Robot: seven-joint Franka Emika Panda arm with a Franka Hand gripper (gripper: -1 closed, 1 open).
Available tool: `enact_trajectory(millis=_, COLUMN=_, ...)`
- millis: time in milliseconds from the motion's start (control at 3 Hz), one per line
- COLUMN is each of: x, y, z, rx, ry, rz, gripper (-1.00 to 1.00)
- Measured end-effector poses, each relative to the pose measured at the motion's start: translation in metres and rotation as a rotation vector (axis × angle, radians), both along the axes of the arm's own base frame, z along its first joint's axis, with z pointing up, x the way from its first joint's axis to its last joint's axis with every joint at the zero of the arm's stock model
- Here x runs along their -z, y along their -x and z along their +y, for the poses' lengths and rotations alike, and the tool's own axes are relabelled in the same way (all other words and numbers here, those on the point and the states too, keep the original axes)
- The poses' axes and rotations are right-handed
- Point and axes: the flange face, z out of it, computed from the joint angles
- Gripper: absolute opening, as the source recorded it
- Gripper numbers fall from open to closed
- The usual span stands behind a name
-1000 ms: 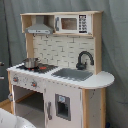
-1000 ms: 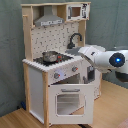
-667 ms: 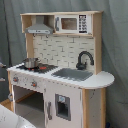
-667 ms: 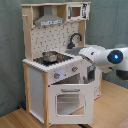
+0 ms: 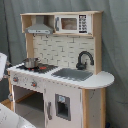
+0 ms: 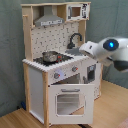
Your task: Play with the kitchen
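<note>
The kitchen [image 5: 60, 75] is a tall white and light-wood toy unit, seen in both exterior views. It has a hood [image 5: 39, 29], a small microwave [image 5: 70, 23], a black faucet [image 5: 84, 60], a grey sink [image 5: 74, 74] and a black hob carrying a small metal pot [image 6: 50, 56]. The windowed oven door [image 6: 70, 101] stands swung open sideways. My white arm [image 6: 106, 50] reaches in from the second exterior view's right. Its end [image 6: 86, 48] hangs by the counter beside the sink. The gripper cannot be told apart there.
Knobs [image 6: 57, 76] line the front panel under the hob. A cupboard door [image 5: 62, 106] with a small dark window is below the sink. A white arm part [image 5: 2, 65] shows at the first exterior view's left edge. Grey curtains hang behind; the floor is wood.
In the second exterior view the arm has lifted a little and its blue-ringed joint sits higher. The kitchen looks unchanged.
</note>
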Motion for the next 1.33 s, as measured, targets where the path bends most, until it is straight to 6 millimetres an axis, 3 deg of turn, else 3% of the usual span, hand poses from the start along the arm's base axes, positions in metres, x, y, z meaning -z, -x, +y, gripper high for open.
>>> enact_trajectory(millis=667, x=-0.021, y=-0.026, z=-0.032, rx=0.000, ry=-0.014, rz=0.161, gripper=1.00)
enact_trajectory(millis=1000, x=-0.015, y=-0.036, z=-0.043, rx=-0.018, ry=-0.026, rz=0.284, gripper=1.00)
enact_trajectory(millis=1333, x=0.012, y=-0.039, z=-0.044, rx=-0.055, ry=-0.040, rz=0.427, gripper=1.00)
